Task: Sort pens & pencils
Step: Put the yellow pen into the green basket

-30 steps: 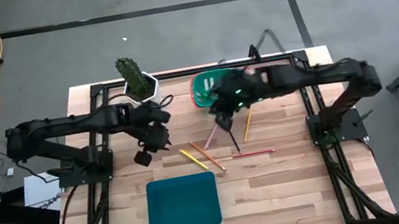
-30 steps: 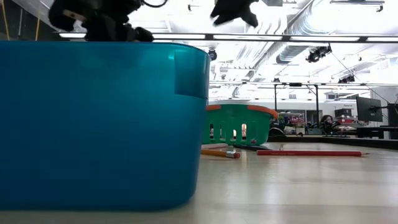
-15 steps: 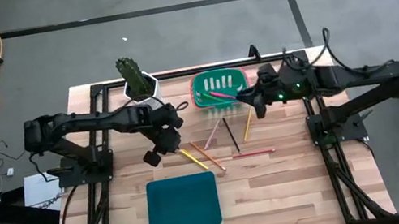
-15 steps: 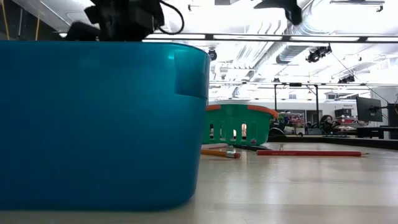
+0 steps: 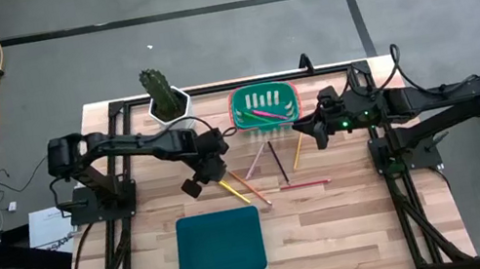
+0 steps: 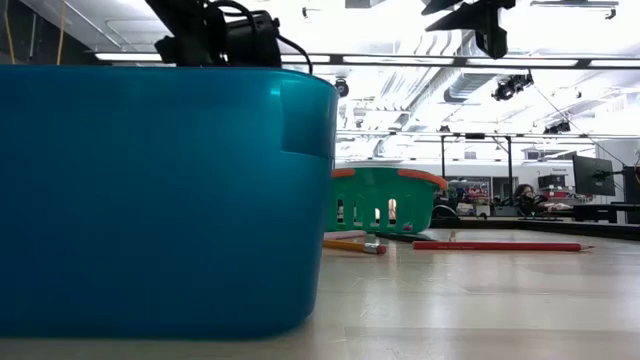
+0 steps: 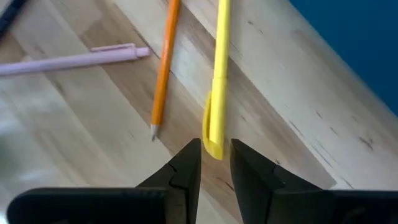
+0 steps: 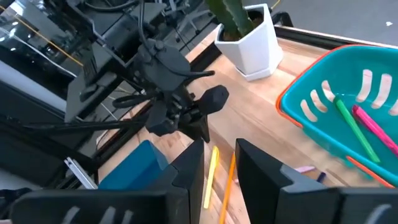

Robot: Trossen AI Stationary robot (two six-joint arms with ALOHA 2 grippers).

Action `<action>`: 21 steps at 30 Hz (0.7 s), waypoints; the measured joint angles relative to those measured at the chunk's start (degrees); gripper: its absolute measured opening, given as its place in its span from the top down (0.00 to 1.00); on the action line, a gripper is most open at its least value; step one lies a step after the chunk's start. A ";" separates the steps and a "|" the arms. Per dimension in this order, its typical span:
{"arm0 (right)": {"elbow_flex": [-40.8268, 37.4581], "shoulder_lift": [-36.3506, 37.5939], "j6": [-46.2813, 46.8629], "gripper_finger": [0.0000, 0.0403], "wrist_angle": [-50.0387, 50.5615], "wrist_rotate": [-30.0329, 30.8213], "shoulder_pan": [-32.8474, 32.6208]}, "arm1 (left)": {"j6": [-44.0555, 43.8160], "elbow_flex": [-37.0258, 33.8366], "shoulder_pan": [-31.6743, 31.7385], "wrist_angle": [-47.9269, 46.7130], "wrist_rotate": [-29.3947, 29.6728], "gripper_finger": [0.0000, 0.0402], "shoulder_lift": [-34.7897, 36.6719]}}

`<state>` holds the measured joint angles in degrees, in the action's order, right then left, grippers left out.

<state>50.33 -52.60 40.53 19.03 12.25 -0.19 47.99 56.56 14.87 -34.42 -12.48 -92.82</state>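
High view: over the past second the right pincer [image 5: 310,128] had backed off from above the loose sticks to a spot just beside the green basket [image 5: 237,105], while the left pincer [image 5: 201,183] had swung in towards mid-bench [image 5: 337,236] to the near end of a yellow stick [image 5: 232,190]. The pens [image 5: 264,110], pink and green, lay inside the basket. The pencils [image 5: 285,186] were still scattered on the wood between the basket and the blue bin [image 5: 220,244], which looked empty. Judged: sorting partly done, left arm taking the next pick. Low view: the bin blocked most of the frame. A red pencil [image 6: 495,245] and an orange pencil [image 6: 350,245] lay flat in front of the basket, unmoved, and both arms hung high at the top edge. Left wrist view: the fingers stood slightly apart, straddling the tip of the yellow stick without visibly clamping it, and it lay flat on the bench. A clip-like thickening at its end left pen or pencil undecided. A pale pink pen [image 7: 68,60] lay near the orange pencil. Right wrist view: the fingers were spread with nothing between them, and the basket's pink and green pens showed, with a cactus in a white pot [image 8: 255,43] beyond. Writing: no brand, label or lettering could be read in any view.
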 joint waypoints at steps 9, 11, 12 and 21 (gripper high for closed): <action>0.00 -0.02 -0.48 0.79 1.69 -0.04 0.00 | 1.12 1.89 -2.85 1.84 2.62 0.82 -0.89; 0.00 -0.02 -0.67 0.79 1.83 -0.04 0.02 | 0.27 3.10 -3.05 1.76 1.99 0.82 -0.89; 0.00 -0.02 -0.95 0.79 1.92 -0.08 0.02 | -0.15 3.77 -3.18 1.81 1.38 0.82 -0.89; 0.00 -0.04 -1.99 0.79 2.56 -0.38 0.02 | -2.61 9.69 -3.31 -2.19 -1.78 0.82 -7.13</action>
<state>50.33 -52.64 38.54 21.58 11.87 -0.16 45.38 66.25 11.56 -36.62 -14.26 -99.95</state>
